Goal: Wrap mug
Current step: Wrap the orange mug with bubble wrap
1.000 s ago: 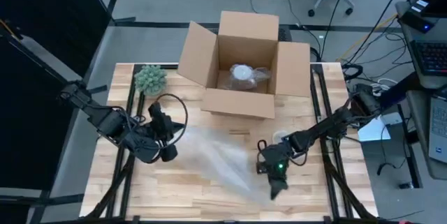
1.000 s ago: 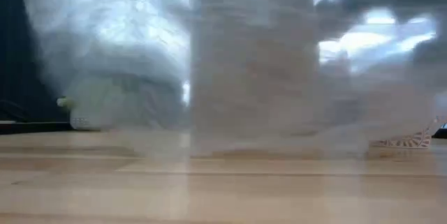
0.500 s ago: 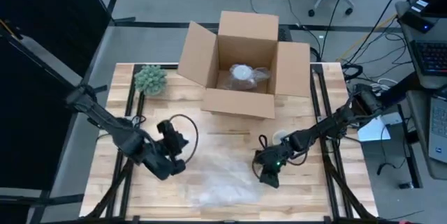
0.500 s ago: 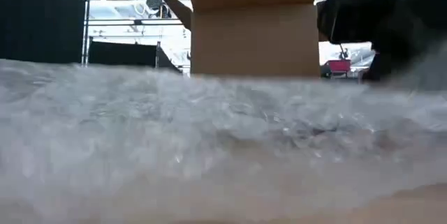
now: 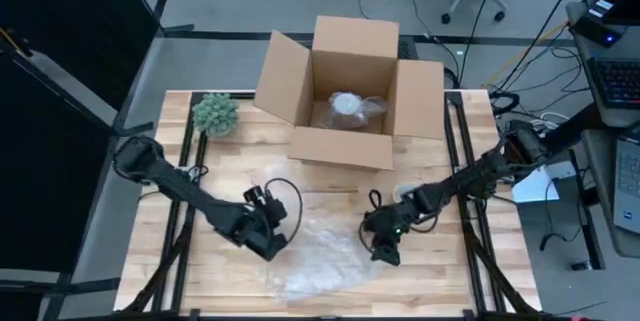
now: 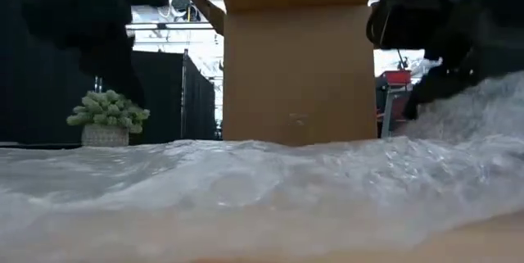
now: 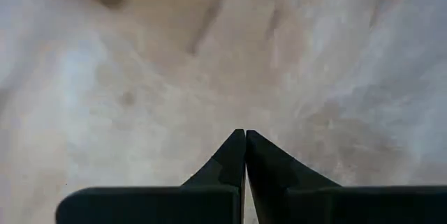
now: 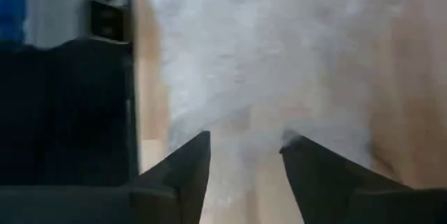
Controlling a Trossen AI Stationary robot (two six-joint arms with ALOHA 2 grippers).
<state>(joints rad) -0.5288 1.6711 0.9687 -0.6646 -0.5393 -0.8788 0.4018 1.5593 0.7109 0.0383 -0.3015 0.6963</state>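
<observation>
A clear bubble-wrap sheet (image 5: pixel 322 264) lies crumpled on the wooden table (image 5: pixel 170 271) near its front edge and fills the bottom of the low view (image 6: pixel 262 197). My left gripper (image 5: pixel 274 243) is shut at the sheet's left edge, its tips (image 7: pixel 244 137) low over the wrap. My right gripper (image 5: pixel 383 252) stands open at the sheet's right edge, with wrap and bare wood between its fingers (image 8: pixel 244 147). A small pale thing (image 5: pixel 399 194) shows beside my right arm. Whether it is the mug, I cannot tell. My left gripper points its shut fingertips (image 7: pixel 236 147) at the bubble wrap's left part (image 7: pixel 244 105), slanting down from the table's left. Whether they touch the wrap or hold a layer of it, I cannot tell.
An open cardboard box (image 5: pixel 345 96) stands at the far middle with a pale wrapped thing (image 5: pixel 350 106) inside; it rises behind the wrap in the low view (image 6: pixel 299 66). A small potted plant (image 5: pixel 215 113) sits at the far left. Bare wood lies between box and wrap.
The bubble wrap, which was spread slantwise across the middle of the table between both grippers, has come down and now lies bunched near the front edge. My left gripper has moved toward the table's right and near edges, up to the wrap. My right gripper has shifted slightly toward the far edge.
</observation>
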